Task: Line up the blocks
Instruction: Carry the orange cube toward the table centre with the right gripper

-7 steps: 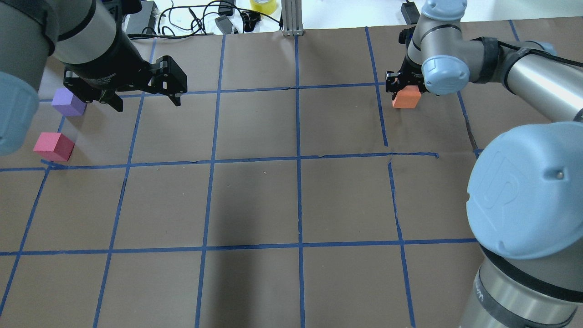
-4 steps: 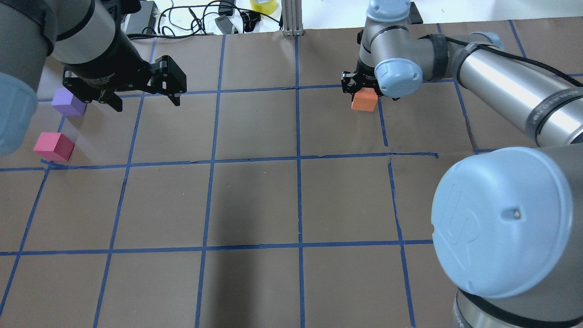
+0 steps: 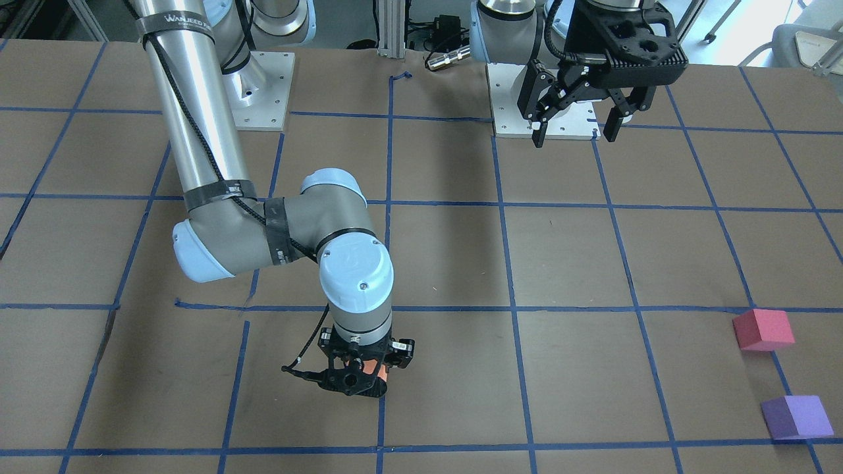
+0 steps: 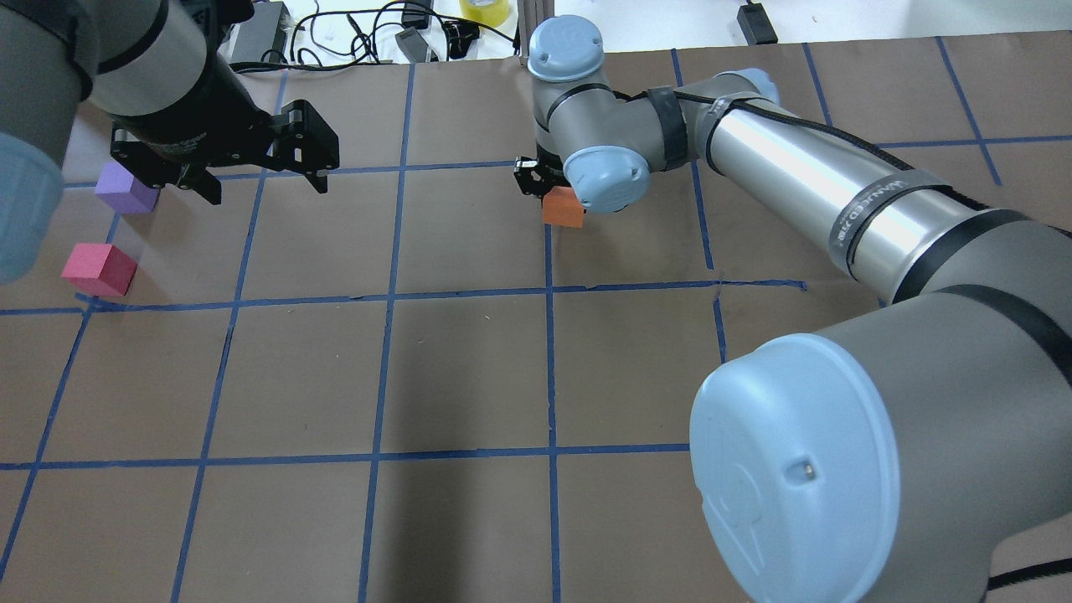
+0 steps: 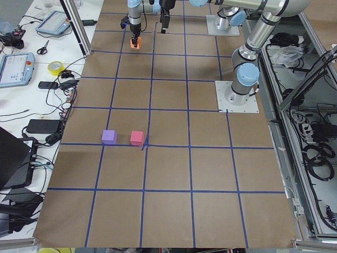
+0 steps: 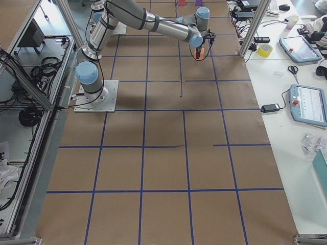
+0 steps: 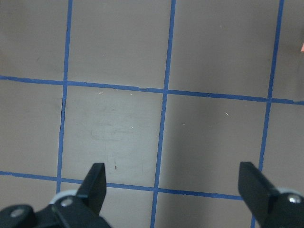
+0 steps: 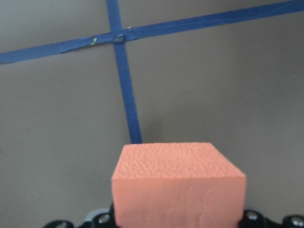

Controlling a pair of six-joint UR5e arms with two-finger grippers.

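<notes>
Overhead exterior shows our right gripper (image 3: 355,380) clamped on the orange block (image 4: 563,211) toward twelve o'clock, presumably to be set down mid-table, apart from the purple block (image 4: 126,188) and pinkish-red block (image 4: 99,270) at nine o'clock, where our left gripper (image 4: 268,191) hovers, jaws apart.

One camera is looking down over the robot's shoulders; another is facing it across the table (image 3: 658,250). Two are looking along it from either end. Wrist cameras are pointing down, close. All four exterior views are sharing the orange block (image 4: 561,211).

near block (image 4: 99,270) before far block (image 4: 126,188), robot's left | third block (image 4: 563,209) central, apart
</notes>
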